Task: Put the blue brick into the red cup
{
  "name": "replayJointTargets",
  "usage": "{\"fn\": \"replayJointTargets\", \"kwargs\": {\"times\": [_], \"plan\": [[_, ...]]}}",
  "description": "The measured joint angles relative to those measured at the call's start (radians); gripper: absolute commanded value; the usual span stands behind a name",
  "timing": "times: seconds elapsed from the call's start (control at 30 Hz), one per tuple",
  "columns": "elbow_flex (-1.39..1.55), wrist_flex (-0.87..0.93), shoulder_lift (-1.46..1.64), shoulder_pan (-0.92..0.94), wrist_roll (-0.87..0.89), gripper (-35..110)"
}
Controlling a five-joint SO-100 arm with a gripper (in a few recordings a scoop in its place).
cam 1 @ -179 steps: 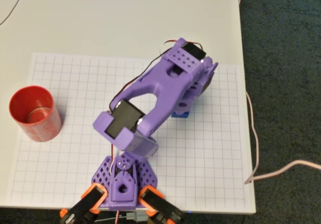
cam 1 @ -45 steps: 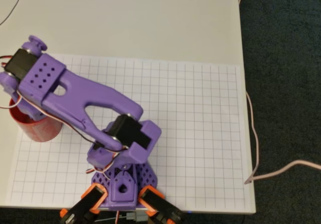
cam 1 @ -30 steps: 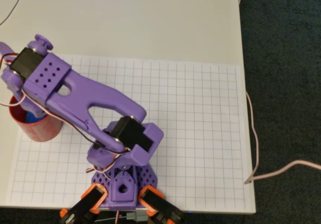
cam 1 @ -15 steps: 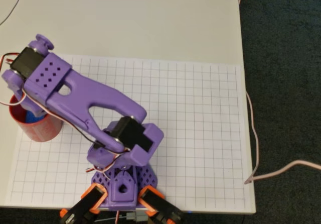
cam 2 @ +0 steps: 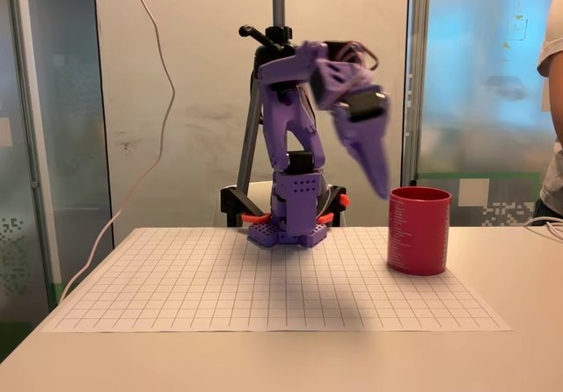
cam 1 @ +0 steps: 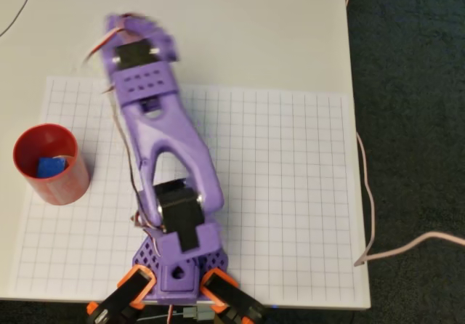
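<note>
Brick in cup; my arm clear of it.

My gripper (cam 2: 376,168) is motion-blurred, raised away from the red cup (cam 2: 420,230) and touching nothing; it carries nothing, but whether its fingers are spread or pressed together I cannot tell. The blue brick (cam 1: 49,167) lies inside the red cup, which stands upright on the grid sheet (cam 1: 290,193) on the worktop (cam 1: 240,33). Risk, as I judge it: the gripper tip hangs well away from the cup's rim, but a low sweep toward it could clip the cup and tip it, spilling the brick.
</note>
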Motion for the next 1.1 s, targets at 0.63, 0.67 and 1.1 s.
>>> {"fn": "replayJointTargets", "kwargs": {"times": [0.63, 0.67, 1.1], "plan": [[0.101, 0.235, 0.954, 0.235, -0.178, 0], [0.12, 0.259, 0.982, 0.224, -0.189, 0], [0.495, 0.348, 1.008, 0.212, -0.353, 0]]}}
